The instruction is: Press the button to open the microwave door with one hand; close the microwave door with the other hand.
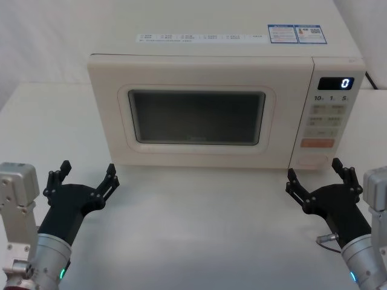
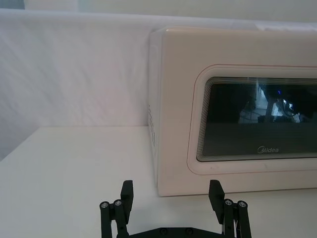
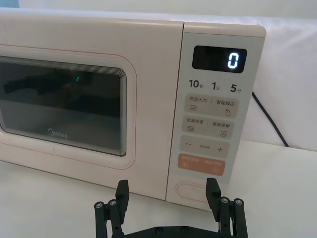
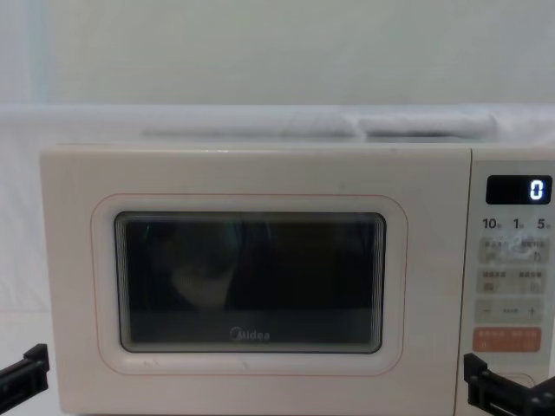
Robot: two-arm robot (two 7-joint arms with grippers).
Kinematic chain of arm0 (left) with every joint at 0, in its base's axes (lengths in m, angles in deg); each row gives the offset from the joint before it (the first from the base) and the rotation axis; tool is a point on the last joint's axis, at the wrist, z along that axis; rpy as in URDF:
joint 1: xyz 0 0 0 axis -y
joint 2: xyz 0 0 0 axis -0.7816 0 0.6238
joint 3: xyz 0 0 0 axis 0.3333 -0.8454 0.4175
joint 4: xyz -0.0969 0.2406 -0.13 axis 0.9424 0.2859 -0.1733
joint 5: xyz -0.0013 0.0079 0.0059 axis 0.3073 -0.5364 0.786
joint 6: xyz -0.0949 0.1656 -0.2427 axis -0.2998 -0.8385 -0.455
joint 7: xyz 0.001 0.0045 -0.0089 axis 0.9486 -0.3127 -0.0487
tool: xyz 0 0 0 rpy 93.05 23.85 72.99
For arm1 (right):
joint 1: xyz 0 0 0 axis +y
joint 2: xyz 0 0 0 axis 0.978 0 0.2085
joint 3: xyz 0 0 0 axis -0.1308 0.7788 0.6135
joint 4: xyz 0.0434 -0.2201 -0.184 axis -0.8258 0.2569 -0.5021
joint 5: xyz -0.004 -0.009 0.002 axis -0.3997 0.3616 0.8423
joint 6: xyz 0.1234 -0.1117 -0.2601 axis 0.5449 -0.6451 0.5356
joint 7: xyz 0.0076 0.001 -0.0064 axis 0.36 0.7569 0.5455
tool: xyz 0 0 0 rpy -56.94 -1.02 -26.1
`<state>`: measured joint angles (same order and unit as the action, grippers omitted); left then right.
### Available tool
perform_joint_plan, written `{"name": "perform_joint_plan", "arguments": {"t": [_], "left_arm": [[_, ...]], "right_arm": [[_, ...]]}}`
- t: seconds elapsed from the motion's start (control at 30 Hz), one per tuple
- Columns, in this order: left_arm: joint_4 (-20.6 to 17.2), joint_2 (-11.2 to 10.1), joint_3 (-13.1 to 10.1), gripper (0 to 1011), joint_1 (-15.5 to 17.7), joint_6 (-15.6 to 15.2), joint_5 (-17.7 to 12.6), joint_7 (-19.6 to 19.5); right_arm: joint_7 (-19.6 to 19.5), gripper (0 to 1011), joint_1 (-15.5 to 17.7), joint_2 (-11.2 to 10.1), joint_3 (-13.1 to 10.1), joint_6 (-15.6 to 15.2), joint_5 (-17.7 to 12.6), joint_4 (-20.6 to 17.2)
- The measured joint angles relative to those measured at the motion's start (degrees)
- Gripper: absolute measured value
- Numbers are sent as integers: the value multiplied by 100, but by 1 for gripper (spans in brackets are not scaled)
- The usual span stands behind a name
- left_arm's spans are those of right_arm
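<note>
Microwave (image 1: 199,109) squarely on the white table (image 1: 199,241), door (image 1: 196,115) shut flush, display reading 0. Button (image 3: 190,190) low on the panel, right of the door — untouched. Left gripper (image 1: 84,179) short of the microwave's front left corner, fingers spread wide, holding nothing. Right gripper (image 1: 319,179) just before the panel, below the button — likewise spread, empty.

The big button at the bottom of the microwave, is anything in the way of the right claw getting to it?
Nothing visible is in the way. The right gripper hangs open just in front of the button, with bare table between them. The left gripper waits open near the closed microwave door.
</note>
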<state>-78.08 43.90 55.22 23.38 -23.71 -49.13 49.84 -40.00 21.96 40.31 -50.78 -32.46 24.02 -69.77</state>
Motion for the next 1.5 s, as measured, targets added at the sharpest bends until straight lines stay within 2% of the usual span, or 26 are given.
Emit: {"name": "perform_joint_plan", "arguments": {"t": [0.57, 0.73, 1.1, 1.13, 1.2, 1.23, 1.5], "left_arm": [[0, 0, 0, 1001, 0, 0, 0, 0], [0, 0, 0, 1001, 0, 0, 0, 0], [0, 0, 0, 1001, 0, 0, 0, 0], [0, 0, 0, 1001, 0, 0, 0, 0], [0, 0, 0, 1001, 0, 0, 0, 0], [0, 0, 0, 1001, 0, 0, 0, 0], [0, 0, 0, 1001, 0, 0, 0, 0]], "right_arm": [[1, 1002, 0, 0, 0, 0, 0, 0], [0, 910, 0, 0, 0, 0, 0, 0], [0, 563, 0, 0, 0, 0, 0, 0], [0, 563, 0, 0, 0, 0, 0, 0], [0, 461, 0, 0, 0, 0, 0, 0], [0, 461, 0, 0, 0, 0, 0, 0], [0, 174, 0, 0, 0, 0, 0, 0]]}}
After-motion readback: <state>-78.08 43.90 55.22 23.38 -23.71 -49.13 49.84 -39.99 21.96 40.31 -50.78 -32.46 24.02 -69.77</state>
